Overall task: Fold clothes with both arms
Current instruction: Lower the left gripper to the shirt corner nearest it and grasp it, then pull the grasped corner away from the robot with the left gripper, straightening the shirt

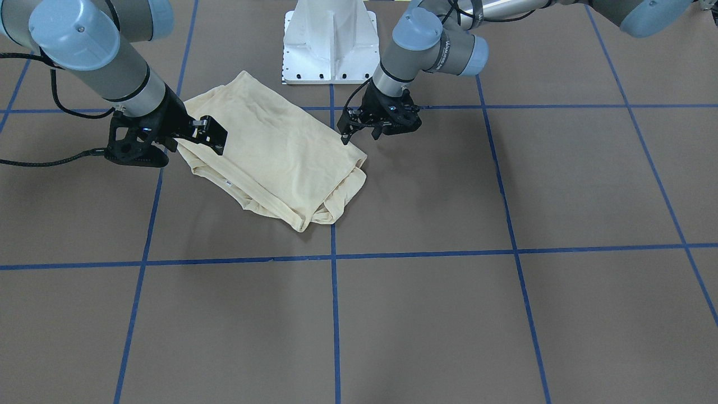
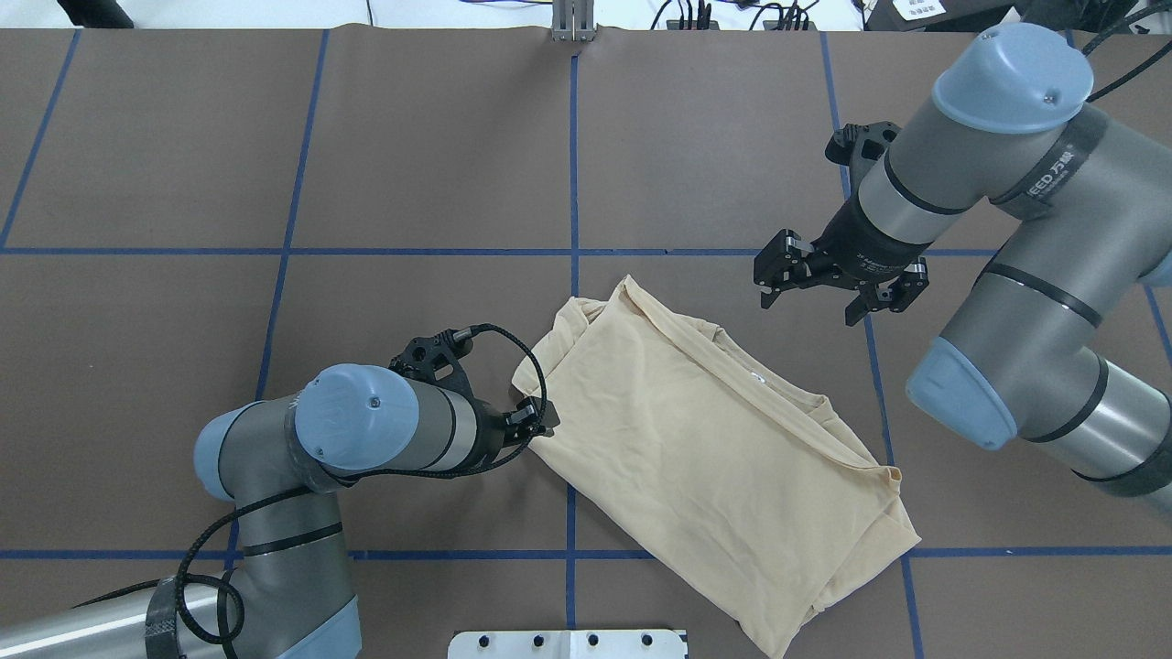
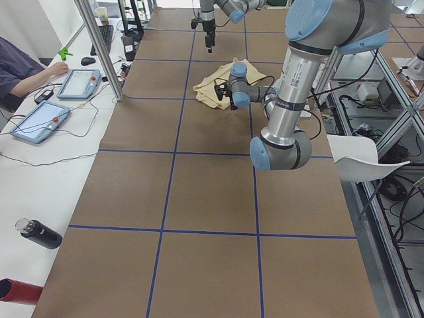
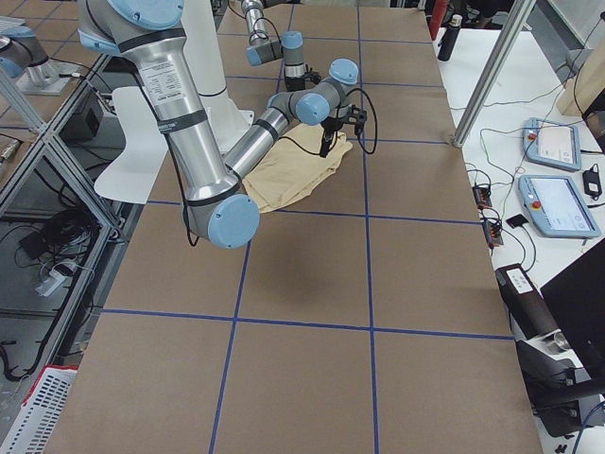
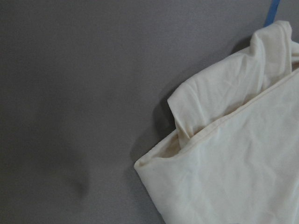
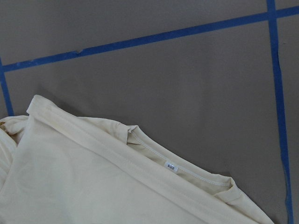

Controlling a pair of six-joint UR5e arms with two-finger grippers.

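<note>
The clothes are one pale cream-yellow shirt (image 1: pixel 275 151) (image 2: pixel 705 448), folded into a slanted rectangle on the brown table near the robot's base. Its plain side faces up and no print shows. The small white neck label (image 6: pixel 171 167) (image 1: pixel 228 182) lies at the collar edge. My left gripper (image 1: pixel 359 136) (image 2: pixel 540 423) is low beside one corner of the shirt (image 5: pixel 233 154), open, with no cloth between its fingers. My right gripper (image 1: pixel 213 137) (image 2: pixel 810 307) hovers open above the collar-side edge, holding nothing. Neither wrist view shows fingers.
The white pedestal base (image 1: pixel 328 45) (image 2: pixel 568 643) stands just behind the shirt. Blue tape lines (image 1: pixel 334 255) grid the brown table. In the exterior left view, tablets (image 3: pixel 78 83), a person's arm (image 3: pixel 26 69) and bottles (image 3: pixel 40 233) sit on a side bench.
</note>
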